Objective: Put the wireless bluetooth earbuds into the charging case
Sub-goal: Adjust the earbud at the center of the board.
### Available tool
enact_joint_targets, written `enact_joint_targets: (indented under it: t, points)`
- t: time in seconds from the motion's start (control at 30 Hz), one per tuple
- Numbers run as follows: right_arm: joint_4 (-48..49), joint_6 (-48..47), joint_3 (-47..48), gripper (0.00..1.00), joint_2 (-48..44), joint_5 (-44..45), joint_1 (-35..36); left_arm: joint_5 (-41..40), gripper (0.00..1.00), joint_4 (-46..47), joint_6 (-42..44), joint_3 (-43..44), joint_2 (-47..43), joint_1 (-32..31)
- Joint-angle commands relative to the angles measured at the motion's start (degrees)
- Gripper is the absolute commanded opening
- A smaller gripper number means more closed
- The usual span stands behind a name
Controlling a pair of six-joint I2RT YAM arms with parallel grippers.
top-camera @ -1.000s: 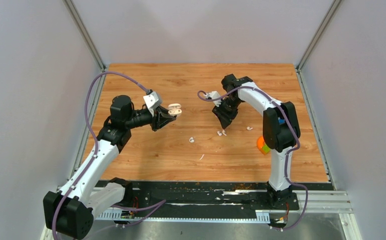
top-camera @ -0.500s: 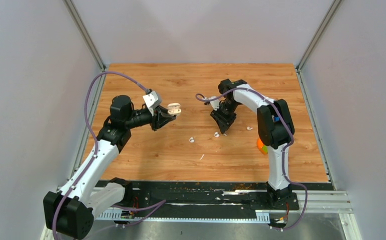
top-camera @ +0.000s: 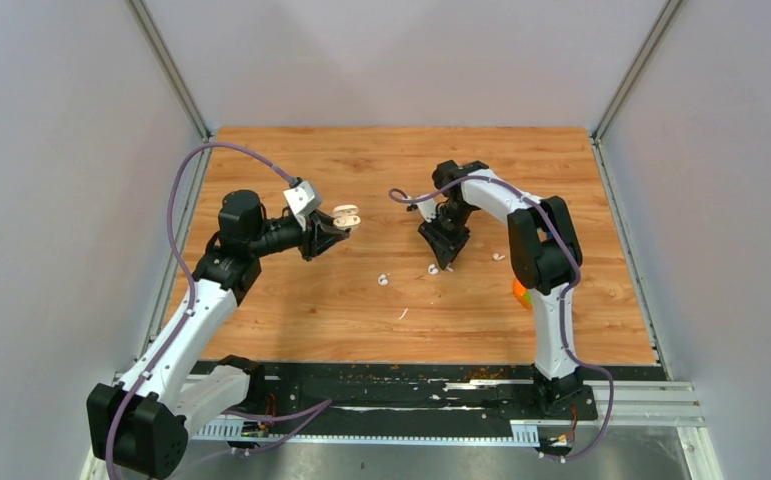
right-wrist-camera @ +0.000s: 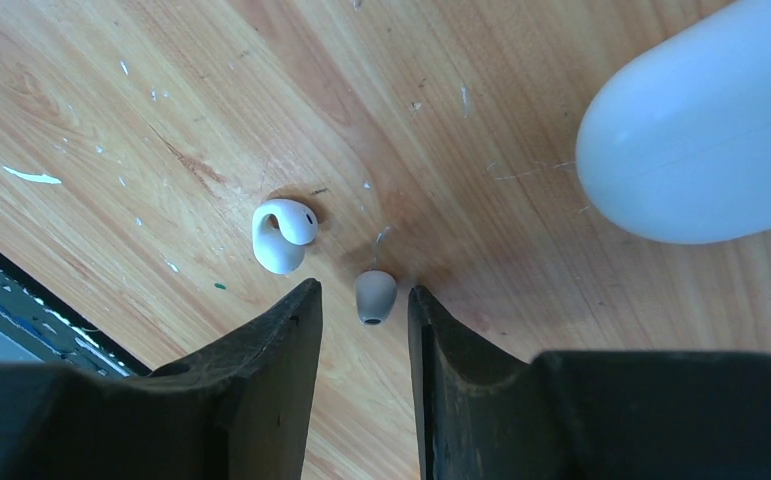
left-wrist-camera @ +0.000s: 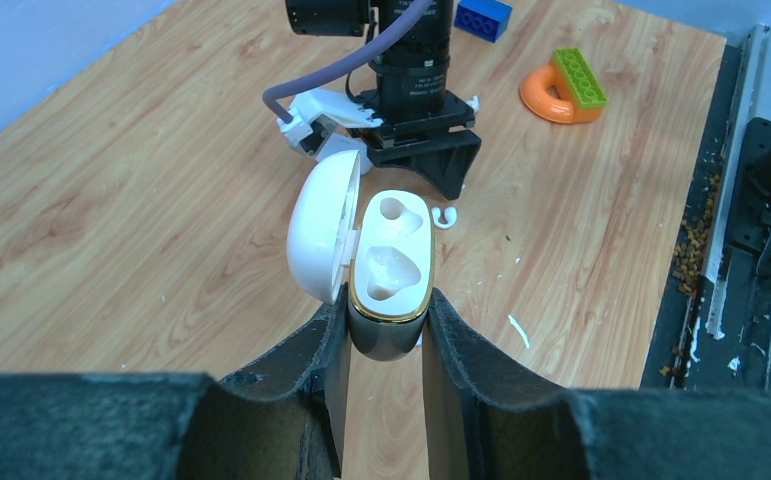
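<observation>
- My left tool (left-wrist-camera: 385, 325) is pinching the charging case (left-wrist-camera: 393, 262) by its lower body, holding it in the air over the left half of the bench (top-camera: 291, 320).
- The case's lid (left-wrist-camera: 316, 238) is swung open to one side. Two moulded hollows in the gold-rimmed top face the left wrist camera.
- My right tool (right-wrist-camera: 363, 292) points down at the bench near the middle, with its fingers spread.
- One small earbud (right-wrist-camera: 375, 296) sits between those fingers, seen end-on and in shadow. There is a slim gap on either side, so neither finger touches it.
- A hook-shaped earbud (right-wrist-camera: 283, 236) lies on the wood just beside one finger of the right tool.
- From above I see another earbud (top-camera: 382, 280) lying between the two tools, and a further earbud (top-camera: 498, 257) near the right arm.
- A thin white sliver (top-camera: 402, 314) lies nearer the arm bases.
- An orange ring (left-wrist-camera: 546, 95) touches a green brick (left-wrist-camera: 581, 78) beside the right arm, and a blue brick (left-wrist-camera: 483, 17) lies beyond.
- A large white rounded shape (right-wrist-camera: 701, 140) fills one corner of the right wrist view. I cannot tell what it is.
</observation>
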Motion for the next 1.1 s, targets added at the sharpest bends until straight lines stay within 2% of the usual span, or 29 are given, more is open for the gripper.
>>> enact_joint_targets:
  t: [0.0,0.17,0.3,0.43,0.6,1.07]
  points:
    - [0.36,1.46,0.12,0.39,-2.95,0.13,0.44,0.42,0.00,2.01,-0.39,0.98,-1.25,0.46]
    - [-0.25,-1.40,0.45,0.40,-6.01,-1.14,-0.79,0.42,0.00,2.52,-0.51,0.93,-1.14,0.54]
    - [0.73,-7.08,-0.46,0.40,-8.38,-3.77,-2.69,0.61,0.00,3.07,-0.84,0.67,-0.90,0.54]
    - [9.31,-14.82,-8.86,0.40,-13.58,-6.46,-5.18,0.61,0.00,3.75,-1.44,0.77,-0.42,0.54]
    - [18.54,-22.27,-16.11,0.39,-17.52,-5.36,-5.64,0.52,0.00,3.75,-1.29,1.44,-0.27,0.54]
    - [19.28,-26.67,-15.57,0.39,-13.60,-4.12,-5.49,0.31,0.00,3.07,-0.77,1.20,-1.39,1.32]
